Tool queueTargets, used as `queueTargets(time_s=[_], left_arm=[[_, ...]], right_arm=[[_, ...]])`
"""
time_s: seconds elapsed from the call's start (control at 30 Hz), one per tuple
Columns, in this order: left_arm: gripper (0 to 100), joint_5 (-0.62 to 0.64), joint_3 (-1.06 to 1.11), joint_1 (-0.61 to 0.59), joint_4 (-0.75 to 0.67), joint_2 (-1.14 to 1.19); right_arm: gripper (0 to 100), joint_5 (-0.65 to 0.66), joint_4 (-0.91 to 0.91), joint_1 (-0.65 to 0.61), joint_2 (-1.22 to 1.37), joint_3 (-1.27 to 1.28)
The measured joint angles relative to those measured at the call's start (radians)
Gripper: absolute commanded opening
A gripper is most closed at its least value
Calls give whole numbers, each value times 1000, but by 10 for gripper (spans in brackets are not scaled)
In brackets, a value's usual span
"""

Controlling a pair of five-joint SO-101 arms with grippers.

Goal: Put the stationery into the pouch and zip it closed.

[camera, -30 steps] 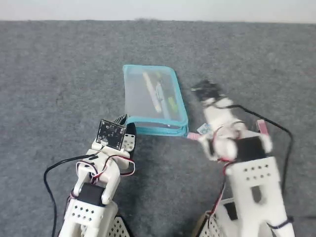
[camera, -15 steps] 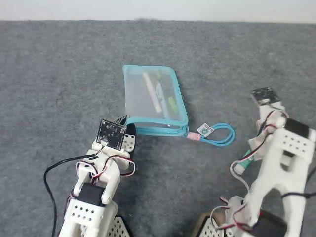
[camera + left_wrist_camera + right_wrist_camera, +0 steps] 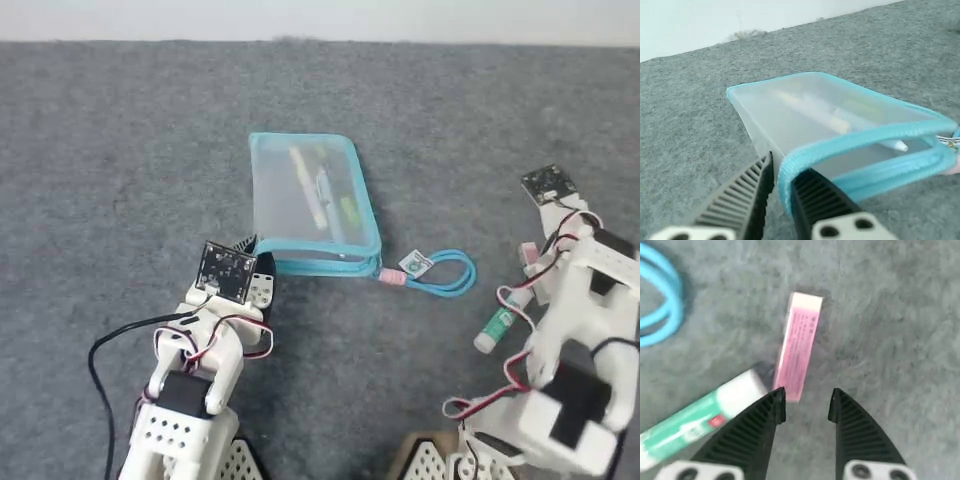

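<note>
Right of the pouch (image 3: 310, 200), just swung over the leftover eraser (image 3: 802, 342) with right pincer (image 3: 807, 397) spread, left pincer (image 3: 784, 170) pinching pouch.

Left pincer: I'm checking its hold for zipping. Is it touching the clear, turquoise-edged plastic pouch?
Touching. The left wrist view shows the turquoise edge of the clear plastic pouch pinched between the fingers of the left pincer.

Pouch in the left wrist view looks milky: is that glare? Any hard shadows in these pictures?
Left wrist view: no glare spot; the pouch is frosted plastic, and its contents show as pale shapes. High view: even light on the table, no hard shadows. Right wrist view: a soft shadow hugs the eraser.
</note>
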Motion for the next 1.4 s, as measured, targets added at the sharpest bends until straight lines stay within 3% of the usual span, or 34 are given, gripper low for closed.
queueTargets(time_s=[0.63, 0.77, 0.9, 1.13, 1.4], left_arm=[[11, 0, 0, 0, 0, 0], [11, 0, 0, 0, 0, 0], [11, 0, 0, 0, 0, 0], [11, 0, 0, 0, 0, 0], [11, 0, 0, 0, 0, 0]], right_arm=[[151, -23, -11, -28, 213, -126], [151, -187, 64, -37, 137, -129], [154, -437, 169, -129, 31, -135], [154, -821, 114, -222, 15, -118], [155, -902, 9, -176, 120, -120]])
